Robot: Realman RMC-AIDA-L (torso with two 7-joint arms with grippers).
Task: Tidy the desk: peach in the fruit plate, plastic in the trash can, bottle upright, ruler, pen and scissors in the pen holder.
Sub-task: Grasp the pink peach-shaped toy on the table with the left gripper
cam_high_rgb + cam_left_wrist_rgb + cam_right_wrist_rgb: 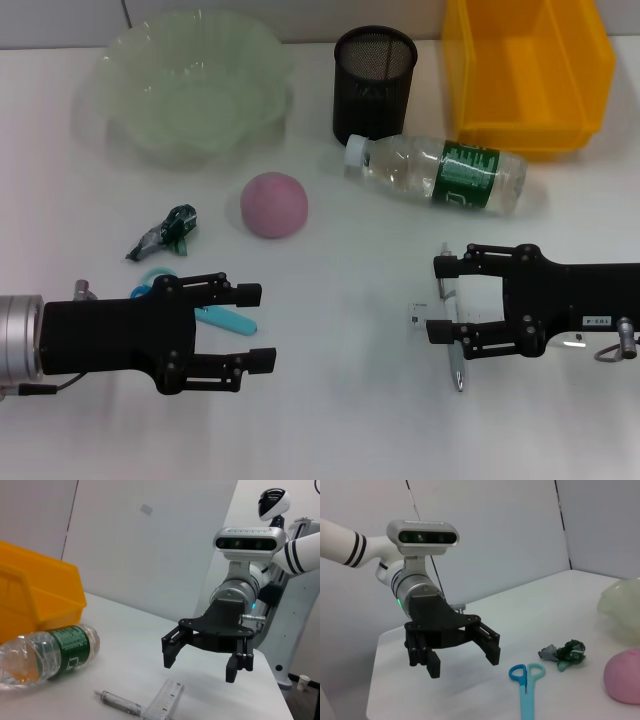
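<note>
The pen (452, 335) and the clear ruler (418, 317) lie crossed on the white desk (340, 420), directly under the right gripper (438, 298), whose fingers are spread wide with nothing in them. The scissors (205, 312) lie partly beneath the left gripper (260, 325), which also hovers with fingers wide and empty. Just beyond the scissors sits the crumpled plastic (165, 230), and next to it the peach (274, 205). The bottle (437, 173) lies on its side, close in front of the pen holder (373, 82) and the yellow trash can (527, 70). The green fruit plate (190, 85) stands at the far left, empty.

Nothing looks tidied yet, so the job seems to be at its start, with each arm lined up over a stationery item. The next move likely calls for lowering and closing squarely across the thin pen or scissors, both flat on the desk and easy to miss.
</note>
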